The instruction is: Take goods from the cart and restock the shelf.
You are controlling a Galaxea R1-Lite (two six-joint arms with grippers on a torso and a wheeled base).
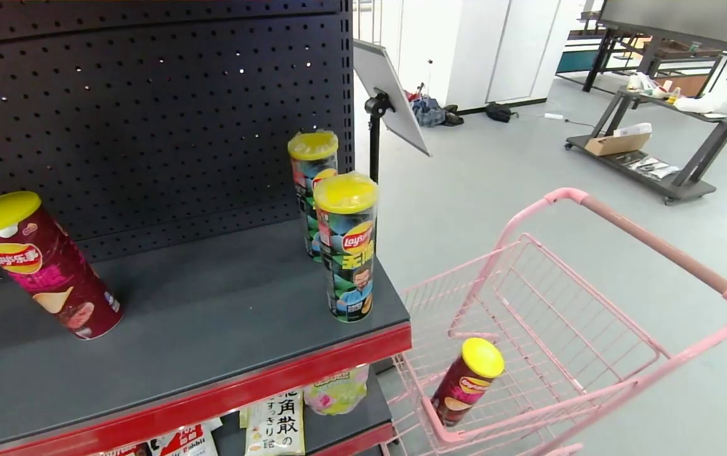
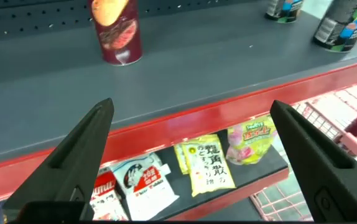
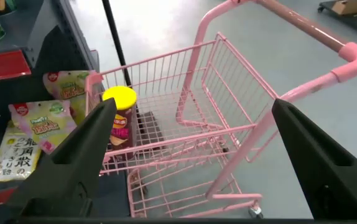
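Fingers of right gripper spread, empty; left gripper likewise. Chip can in cart looks light, stiff, slick; grip mid-body

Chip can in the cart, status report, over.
Left claw open, empty. Right claw open, facing pink cart. One maroon chip can leaning in a cart corner. Nothing on top of it.

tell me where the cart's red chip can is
Head view, lower right: the red chip can sits in the corner of the pink cart nearest the shelf, below its red front edge.
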